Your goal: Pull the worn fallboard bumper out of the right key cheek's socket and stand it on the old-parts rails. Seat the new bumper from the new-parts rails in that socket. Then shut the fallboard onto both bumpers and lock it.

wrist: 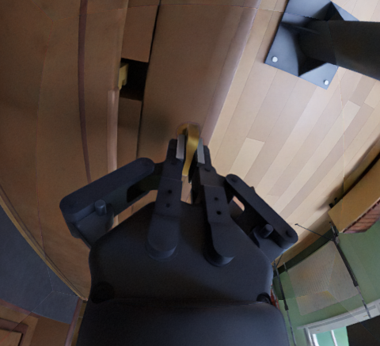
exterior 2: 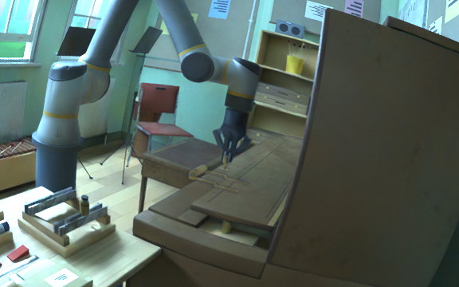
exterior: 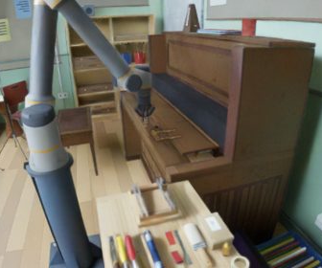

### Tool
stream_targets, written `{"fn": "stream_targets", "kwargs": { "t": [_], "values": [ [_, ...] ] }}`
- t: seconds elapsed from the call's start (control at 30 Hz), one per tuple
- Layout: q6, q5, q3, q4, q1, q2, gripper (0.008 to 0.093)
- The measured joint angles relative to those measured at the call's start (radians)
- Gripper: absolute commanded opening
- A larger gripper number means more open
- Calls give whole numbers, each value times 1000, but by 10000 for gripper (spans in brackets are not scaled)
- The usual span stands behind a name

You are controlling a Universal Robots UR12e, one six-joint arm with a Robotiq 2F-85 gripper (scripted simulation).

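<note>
A pale bumper [exterior 2: 226, 227] stands in the right key cheek's socket, partly hidden under the edge of the lowered fallboard [exterior 2: 249, 179]. A small brass lock tab [wrist: 189, 144] on the fallboard's front part is gripped by my closed gripper [wrist: 190, 151], which points straight down at the lid. A brass latch bar [exterior 2: 209, 179] lies on the fallboard just right of the gripper. One dark-capped bumper [exterior 2: 84, 204] stands upright on the rails [exterior 2: 64, 213] on the bench.
A wooden rail stand [exterior: 154, 203] sits on the workbench, with pens, red wedges and a small box [exterior: 215, 228] in front of it. A small dark side table [exterior: 75, 125] stands left of the piano. My arm's base plate [wrist: 304, 57] is bolted to the floor.
</note>
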Motion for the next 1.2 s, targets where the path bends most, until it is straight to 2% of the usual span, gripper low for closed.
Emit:
{"fn": "stream_targets", "kwargs": {
  "t": [0.6, 1.0, 1.2],
  "values": [
    [0, 0, 0, 0, 0, 0, 80],
    [0, 0, 0, 0, 0, 0, 320],
    [0, 0, 0, 0, 0, 0, 320]
  ]
}}
